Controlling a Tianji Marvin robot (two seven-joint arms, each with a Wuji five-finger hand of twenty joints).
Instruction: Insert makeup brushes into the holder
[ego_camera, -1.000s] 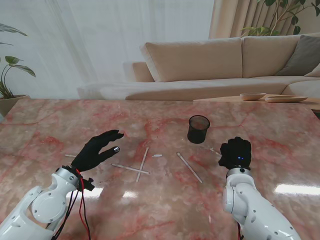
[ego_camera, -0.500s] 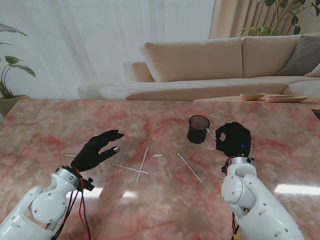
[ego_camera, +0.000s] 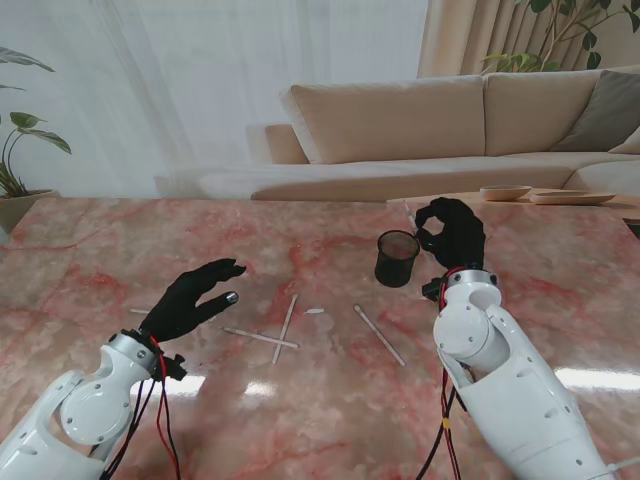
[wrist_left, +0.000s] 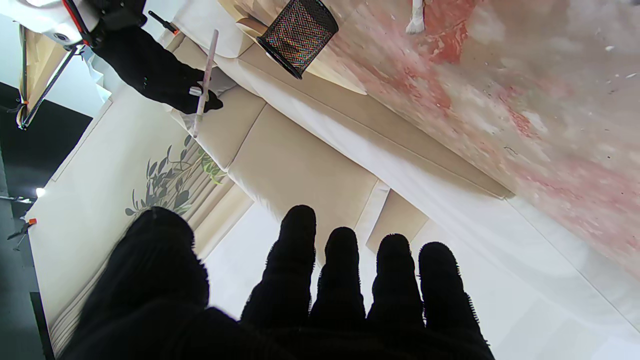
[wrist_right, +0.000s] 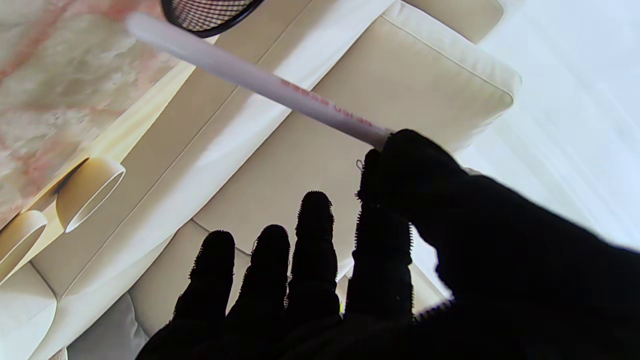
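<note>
A black mesh holder (ego_camera: 397, 258) stands upright on the marble table (ego_camera: 330, 400). My right hand (ego_camera: 452, 233) is raised just right of the holder's rim, thumb and forefinger shut on a thin white makeup brush (wrist_right: 260, 80), which the left wrist view shows tilted in the air (wrist_left: 204, 82) beside the holder (wrist_left: 296, 35). My left hand (ego_camera: 192, 298) hovers open over the table's left side, fingers spread. Three white brushes lie on the table: one (ego_camera: 285, 328) crossing another (ego_camera: 260, 338), and one (ego_camera: 379, 335) nearer the holder.
A small white piece (ego_camera: 314, 311) lies between the brushes. Another thin stick (ego_camera: 140, 311) shows by my left hand. A beige sofa (ego_camera: 450, 130) stands beyond the table's far edge, with shallow bowls (ego_camera: 505, 192) on a side table at the far right.
My right hand has lifted a brush off the table and carried it away from me to beside the holder's rim. The left hand has stayed put.
</note>
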